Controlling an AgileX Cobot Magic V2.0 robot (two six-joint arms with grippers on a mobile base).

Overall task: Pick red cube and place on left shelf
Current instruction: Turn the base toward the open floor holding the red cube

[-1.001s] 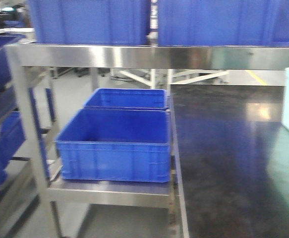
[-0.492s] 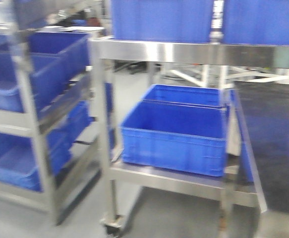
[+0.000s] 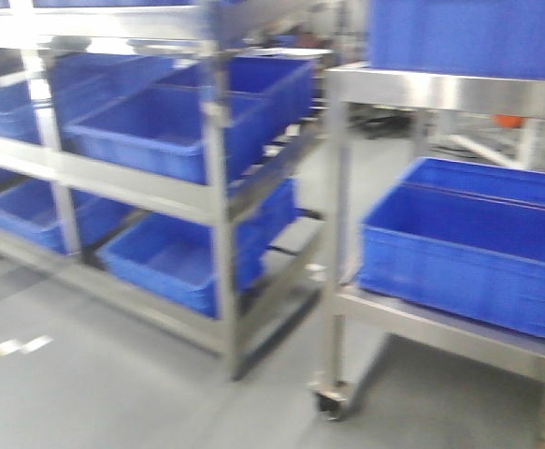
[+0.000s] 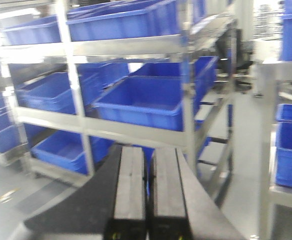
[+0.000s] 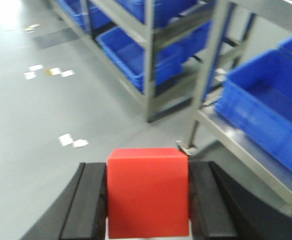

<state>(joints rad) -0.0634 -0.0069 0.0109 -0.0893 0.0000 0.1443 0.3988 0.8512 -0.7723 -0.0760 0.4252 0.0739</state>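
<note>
Right gripper is clamped on the red cube, snug on both sides. Left gripper is pinched closed, nothing in it. The left shelf sits well apart from the cube (views are blurry). Robot should square up to a blue crate before reaching, and not loosen the squeeze.

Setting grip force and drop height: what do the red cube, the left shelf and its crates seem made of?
Red cube: matte, even red, crisp edges, no glare; plastic or foam, cannot tell which. Left shelf: likely brushed steel, grey with streaky sheen. Crates: likely moulded plastic, even dark blue, thick rims, slight gloss.
</note>
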